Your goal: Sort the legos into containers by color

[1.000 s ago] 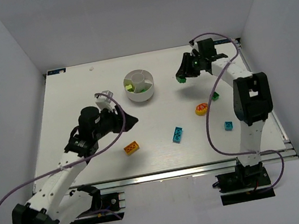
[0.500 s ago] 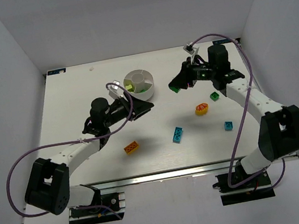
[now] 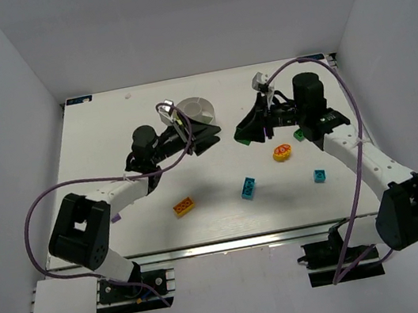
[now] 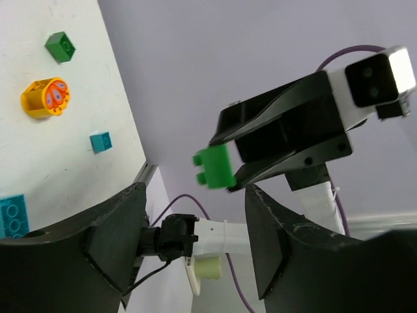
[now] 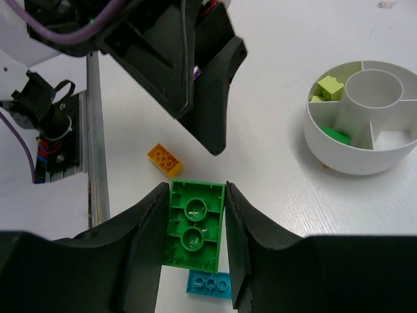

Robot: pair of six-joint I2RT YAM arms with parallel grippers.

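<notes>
My right gripper (image 3: 247, 132) is shut on a green brick (image 3: 244, 141), also seen from below between the fingers in the right wrist view (image 5: 194, 225), held above the table right of the white divided bowl (image 3: 199, 103). My left gripper (image 3: 207, 134) is open and empty, raised in front of the bowl and facing the right gripper (image 4: 280, 130). The bowl (image 5: 352, 156) holds lime bricks (image 5: 328, 86) in one wedge and a green brick (image 5: 335, 135) in another. On the table lie an orange brick (image 3: 184, 206), a cyan brick (image 3: 248, 188), a round yellow-orange piece (image 3: 281, 151), a small green brick (image 3: 300, 135) and a small cyan brick (image 3: 320, 176).
The left gripper's black fingers (image 5: 195, 65) hang close above and left of the held brick in the right wrist view. White walls close the table at the back and both sides. A metal rail (image 3: 247, 238) runs along the near edge.
Both arms swung toward the table's middle. The left gripper rose up in front of the bowl. The right gripper came left and nearer with the green brick still in it.
</notes>
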